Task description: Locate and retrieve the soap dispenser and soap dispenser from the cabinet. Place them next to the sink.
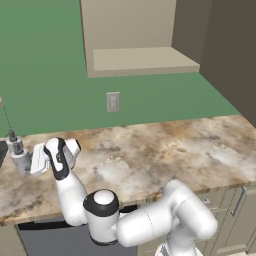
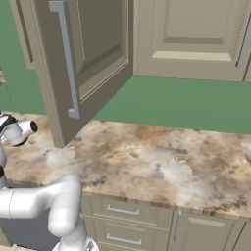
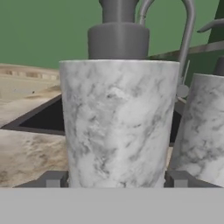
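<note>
One soap dispenser point(image 3: 118, 122), marbled grey-white with a dark pump head, stands upright between my fingertips point(image 3: 54, 179), which press on both its sides. The gripper point(image 3: 114, 179) is shut on it. The second soap dispenser point(image 3: 205, 131) stands just to its right, a small gap apart. Behind both lies the dark sink basin point(image 3: 39, 118) with its curved faucet point(image 3: 188, 43). From the left base, my gripper point(image 1: 26, 161) reaches far left over the counter to a soap dispenser point(image 1: 17, 150) by the sink edge. The cabinet point(image 1: 135, 60) hangs open above, its pale shelf bare.
The cabinet's open door point(image 2: 73, 63) swings out over the marbled counter point(image 1: 165, 150). A wall outlet point(image 1: 113, 102) sits on the green wall below the cabinet. Low drawers with bar handles point(image 2: 122, 211) run under the counter front.
</note>
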